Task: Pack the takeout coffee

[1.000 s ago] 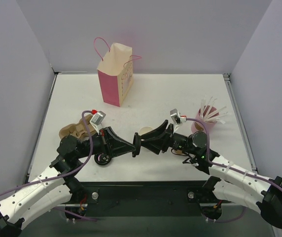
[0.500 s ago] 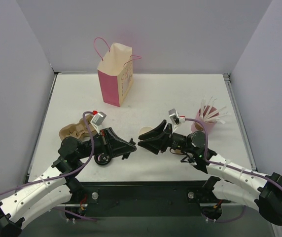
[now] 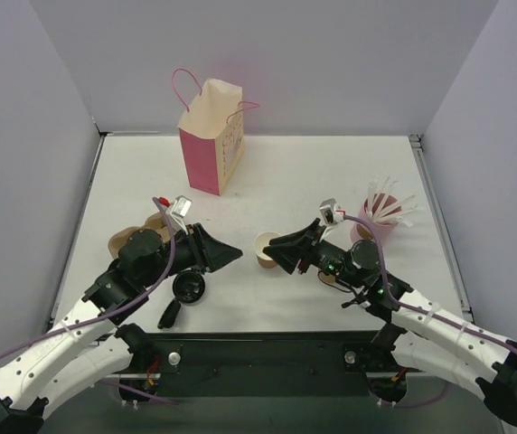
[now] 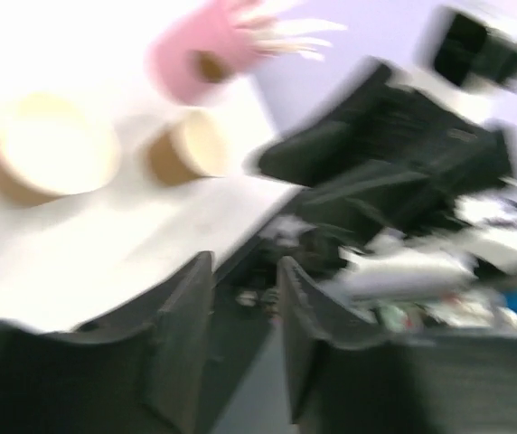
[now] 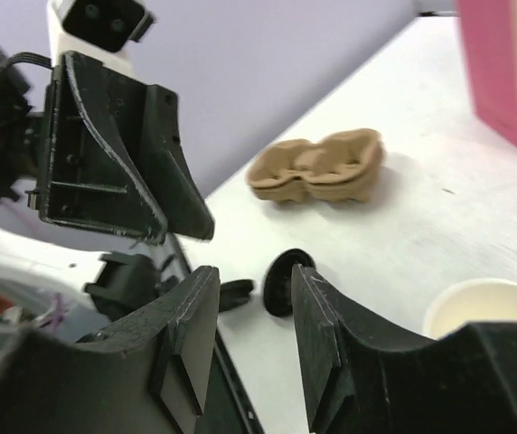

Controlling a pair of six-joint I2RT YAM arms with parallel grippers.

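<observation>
Your takeout coffee is not closed up here. The kraft cup (image 3: 264,246) stands open near the middle of the table (image 3: 331,172), cream inside showing, and the black lid (image 3: 189,287) lies loose at its 8 o'clock, well apart. No lidded cup shows in any view.

The right claw (image 3: 277,252) hovers high above the table, well above the cup, jaws moderately spread and empty; the cup is not between them. The left claw (image 3: 230,256) points in from 9 o'clock, jaws a narrow gap apart with nothing in them, though its own view is blurred. The paper bag (image 3: 210,136) stands at 11 o'clock.

Expect the cup to be light and thin-walled — it likely buckles under a hard squeeze and tips easily. Take it low on the wall, across its width, gently; hold the lid by its rim.
</observation>
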